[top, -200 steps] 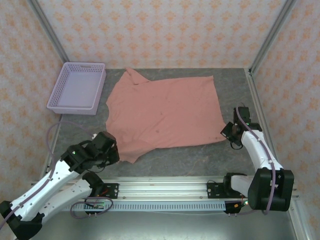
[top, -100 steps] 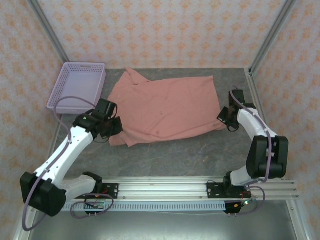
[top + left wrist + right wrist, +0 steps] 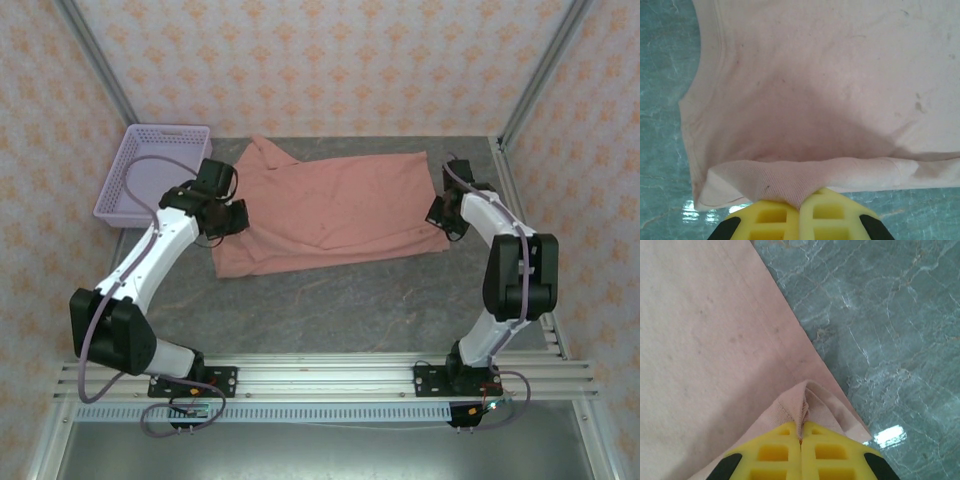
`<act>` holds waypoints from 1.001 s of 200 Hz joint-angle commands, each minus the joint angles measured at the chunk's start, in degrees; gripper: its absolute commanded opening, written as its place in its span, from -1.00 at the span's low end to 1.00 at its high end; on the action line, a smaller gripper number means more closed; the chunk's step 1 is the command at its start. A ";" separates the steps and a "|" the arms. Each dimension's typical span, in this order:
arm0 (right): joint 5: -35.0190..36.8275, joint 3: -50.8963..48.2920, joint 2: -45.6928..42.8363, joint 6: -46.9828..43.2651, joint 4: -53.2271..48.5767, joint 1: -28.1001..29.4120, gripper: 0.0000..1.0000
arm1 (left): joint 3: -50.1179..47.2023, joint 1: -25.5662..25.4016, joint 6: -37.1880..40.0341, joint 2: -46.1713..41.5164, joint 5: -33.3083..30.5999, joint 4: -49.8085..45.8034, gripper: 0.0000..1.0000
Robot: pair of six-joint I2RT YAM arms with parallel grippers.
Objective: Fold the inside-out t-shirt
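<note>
Grey stone-look table (image 3: 400, 310) holds the soft salmon-pink cloth t-shirt (image 3: 340, 205), and the left gripper (image 3: 800, 207) and right gripper (image 3: 801, 437) each pinch its edge tight, so both should move together and lay it flat.

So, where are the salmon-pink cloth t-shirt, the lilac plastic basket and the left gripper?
salmon-pink cloth t-shirt (image 3: 345, 205): top view, middle panel.
lilac plastic basket (image 3: 115, 170): top view, left wall.
left gripper (image 3: 801, 206): left wrist view, between fingertips.
</note>
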 commanded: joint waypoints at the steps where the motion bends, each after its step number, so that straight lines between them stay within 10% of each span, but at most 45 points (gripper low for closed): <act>1: 2.52 2.84 1.82 -1.09 -0.42 0.18 -0.87 | 4.00 0.70 2.04 2.14 0.76 1.43 -1.00; 200: 2.02 9.63 9.43 -1.63 0.20 0.27 -0.84 | 16.65 3.81 3.57 14.61 1.51 2.57 -1.00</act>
